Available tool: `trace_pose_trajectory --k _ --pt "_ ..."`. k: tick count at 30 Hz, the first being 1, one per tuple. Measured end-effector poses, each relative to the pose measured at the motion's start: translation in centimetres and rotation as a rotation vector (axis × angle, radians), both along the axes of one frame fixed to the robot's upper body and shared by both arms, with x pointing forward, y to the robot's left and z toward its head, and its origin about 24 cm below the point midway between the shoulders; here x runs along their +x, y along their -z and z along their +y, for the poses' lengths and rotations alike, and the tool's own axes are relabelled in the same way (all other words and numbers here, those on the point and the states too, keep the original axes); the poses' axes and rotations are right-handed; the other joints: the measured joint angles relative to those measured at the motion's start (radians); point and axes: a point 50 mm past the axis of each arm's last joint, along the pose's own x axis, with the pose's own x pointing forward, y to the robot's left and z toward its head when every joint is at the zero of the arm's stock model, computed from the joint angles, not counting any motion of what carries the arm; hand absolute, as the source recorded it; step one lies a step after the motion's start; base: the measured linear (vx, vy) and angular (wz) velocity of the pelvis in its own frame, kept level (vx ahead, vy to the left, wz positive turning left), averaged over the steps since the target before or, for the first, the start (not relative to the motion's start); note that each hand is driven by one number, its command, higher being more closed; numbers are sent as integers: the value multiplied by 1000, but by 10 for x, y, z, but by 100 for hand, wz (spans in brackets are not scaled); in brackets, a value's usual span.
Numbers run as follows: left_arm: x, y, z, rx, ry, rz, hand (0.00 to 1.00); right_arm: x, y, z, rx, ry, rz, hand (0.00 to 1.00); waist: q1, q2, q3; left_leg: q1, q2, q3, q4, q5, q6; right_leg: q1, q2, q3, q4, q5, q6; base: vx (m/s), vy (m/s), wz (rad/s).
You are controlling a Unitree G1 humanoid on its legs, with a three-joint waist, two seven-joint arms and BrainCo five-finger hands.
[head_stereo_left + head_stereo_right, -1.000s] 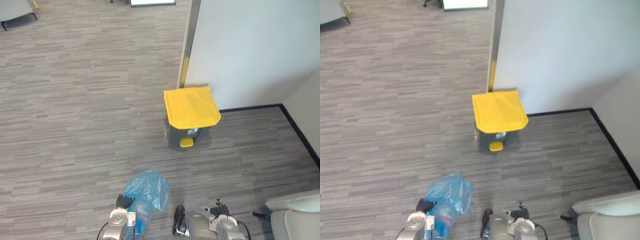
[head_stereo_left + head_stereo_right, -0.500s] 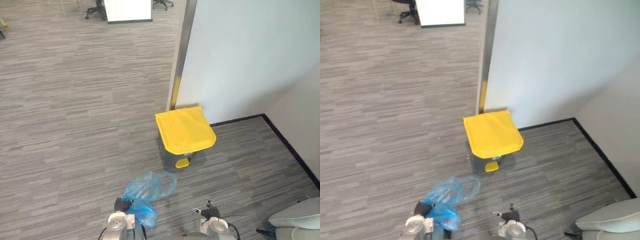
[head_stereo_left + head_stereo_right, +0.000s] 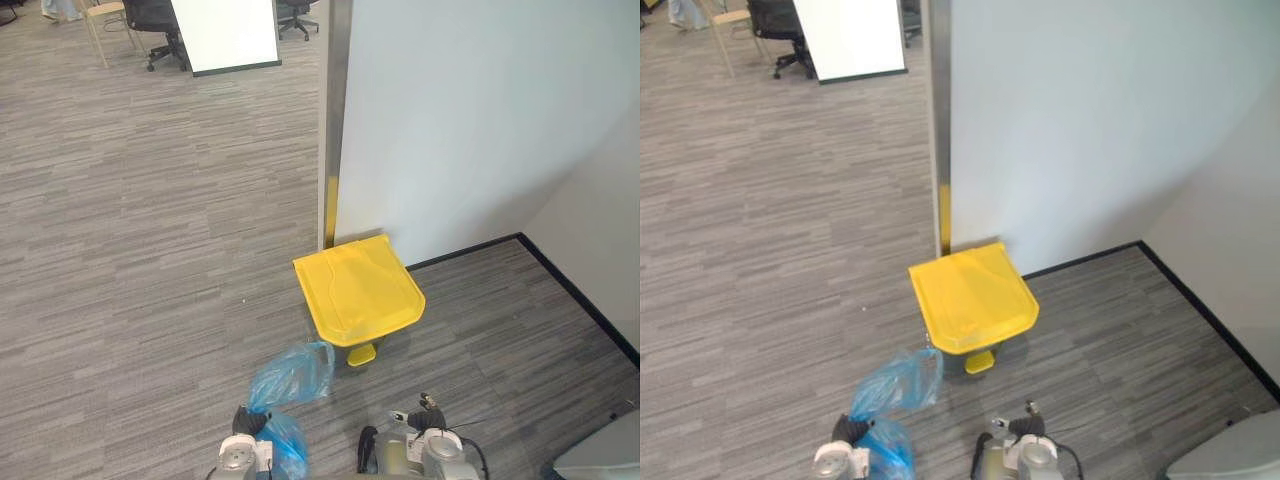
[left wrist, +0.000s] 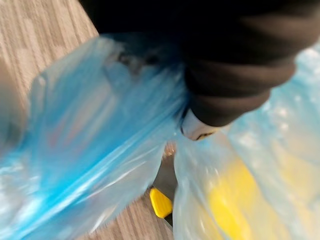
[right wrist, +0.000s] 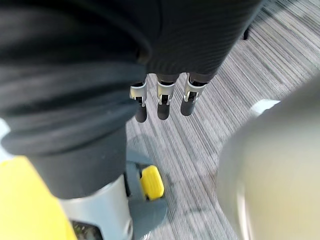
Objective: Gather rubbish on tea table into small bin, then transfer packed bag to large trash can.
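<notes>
The step in hand looks like the last one, carrying the packed bag to the large trash can; the blue bag (image 3: pixel 290 375) hangs clear of the floor (image 3: pixel 150 250), just in front of the grey trash can (image 3: pixel 952 360) that stands against the wall (image 3: pixel 450 120); the can's yellow lid (image 3: pixel 358 295) lies shut, with its yellow pedal (image 3: pixel 361 354) facing the robot. The next move probably calls for getting that lid up, by the pedal or with the free hand, before the bag can be raised over the opening and let go. The left hand (image 3: pixel 247 421) is clenched on the gathered neck of the bag, plastic bunched all round it; the right hand (image 5: pixel 162 102) hangs low near the pedal, fingers straight and relaxed, holding nothing.
</notes>
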Motion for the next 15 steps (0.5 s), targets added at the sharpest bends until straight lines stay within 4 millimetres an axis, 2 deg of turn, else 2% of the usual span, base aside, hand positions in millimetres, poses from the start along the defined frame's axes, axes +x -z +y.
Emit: trace_pose_trajectory --k 3,4,5,7,8,9,10,11,12,14,15 --pt "5 -2 -2 -3 5 -14 100 -6 3 0 3 4 26 0 -14 3 0 -5 44 -18 75 3 -5 99 24 -49 -91 -6 -2 171 -107 38" --pt "4 -1 -1 -3 4 -10 100 -11 5 -1 3 9 37 0 -16 1 0 -29 72 -3 163 3 -6 156 33 -73 -143 -4 -4 120 -25 49" --pt "4 -1 -1 -3 3 -11 100 -15 6 -1 3 13 45 0 -16 1 -1 -61 99 28 263 12 -16 202 39 -92 -184 3 -5 139 2 50" --pt "-2 1 0 -2 -1 3 100 -17 7 -1 4 16 50 0 -14 -5 -3 -99 123 78 359 33 -1 236 37 -94 -222 14 -10 105 24 15" --pt "-7 2 0 -3 -5 16 100 -17 7 -1 5 16 52 0 -9 -13 -13 -119 133 123 375 0 5 239 29 -88 -244 26 -13 136 111 -7" --pt "-7 3 0 -3 -5 18 100 -14 6 -2 6 25 45 0 -9 -6 -13 -159 110 159 324 -44 7 236 9 -83 -263 47 -4 127 146 -7" --pt "-6 2 0 -2 -4 15 100 -12 6 -3 8 32 42 0 -9 -7 -5 -169 93 162 289 -47 10 235 -1 -81 -265 51 4 117 228 -3" --pt "-7 2 0 -3 -4 17 100 -12 7 -4 11 46 51 0 -9 4 -1 -170 56 157 146 14 34 235 -12 -75 -266 60 19 47 223 -13" --pt "-9 4 1 0 -4 29 100 -14 7 -7 7 47 60 0 -4 11 -5 -145 33 157 76 53 28 237 -9 -55 -275 66 39 42 205 -19" --pt "-12 5 7 16 -5 37 100 -14 8 -1 20 44 55 0 -3 -3 -10 -130 4 158 38 65 34 240 -24 -41 -298 88 68 43 150 -13" --pt "-12 5 17 46 -2 41 100 -15 8 4 34 46 57 0 -6 -31 -11 -117 -29 167 8 73 48 247 -49 -33 -316 94 76 37 163 -3"
